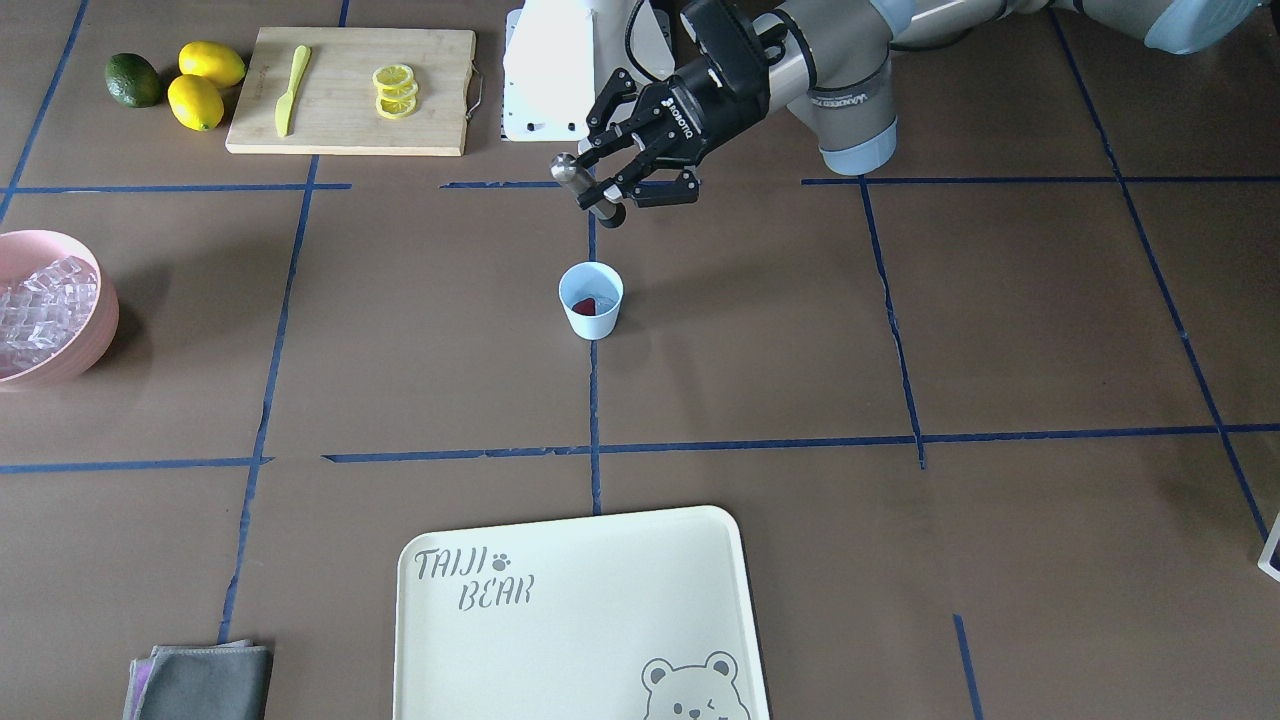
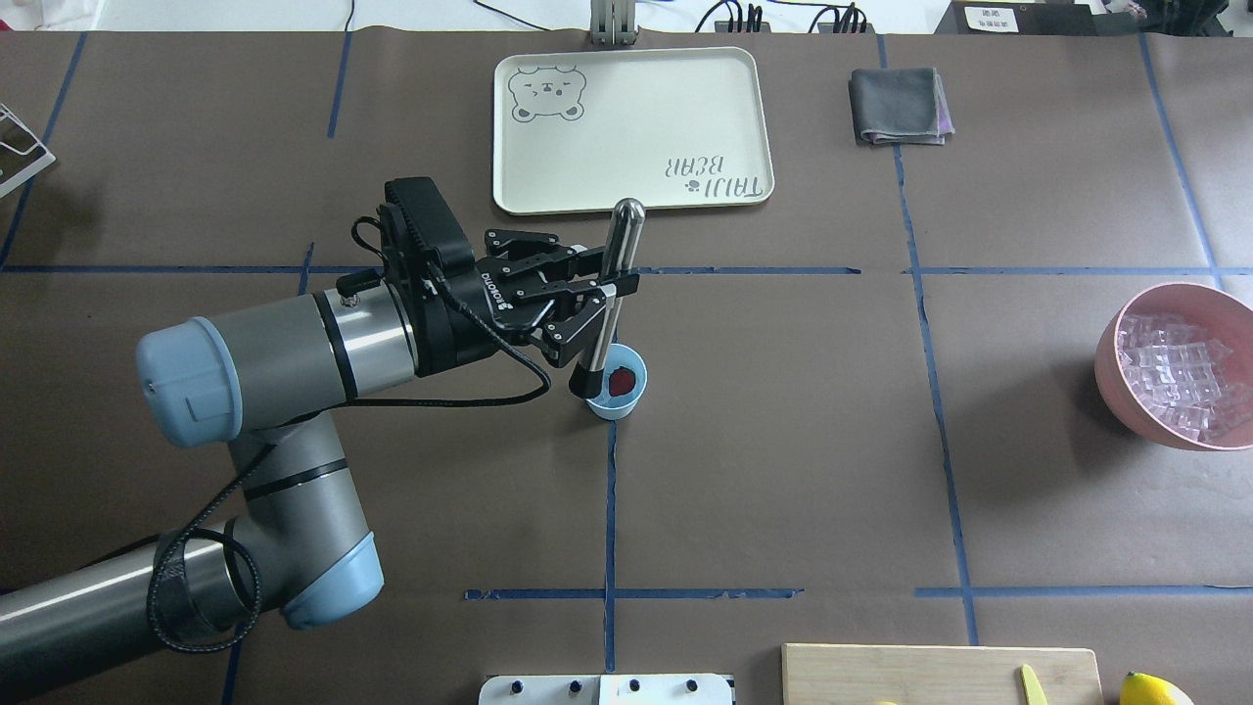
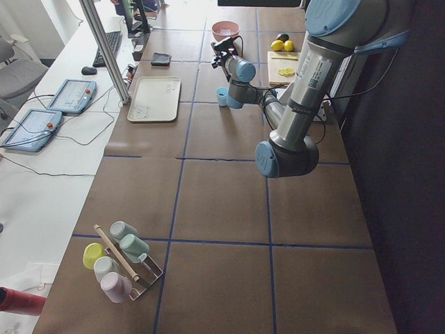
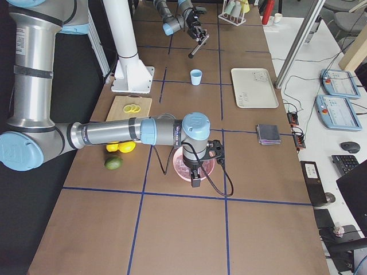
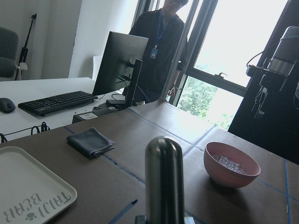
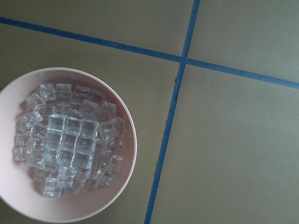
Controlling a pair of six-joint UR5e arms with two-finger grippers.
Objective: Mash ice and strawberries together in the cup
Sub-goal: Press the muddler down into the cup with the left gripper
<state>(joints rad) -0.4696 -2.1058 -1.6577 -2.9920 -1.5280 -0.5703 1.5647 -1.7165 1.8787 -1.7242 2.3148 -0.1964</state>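
Cup [image 2: 616,408] — below muddler [image 2: 620,235] in left gripper [image 2: 611,286]

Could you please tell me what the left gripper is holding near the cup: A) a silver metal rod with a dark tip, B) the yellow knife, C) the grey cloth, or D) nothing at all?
A: the left gripper is shut on a silver metal rod, its dark end pointing down toward the cup; the yellow knife lies on the cutting board.

Overhead looks forward, front camera faces back, sharing the cup [image 2: 615,409]; right wrist camera hangs close above the bowl [image 6: 70,211].
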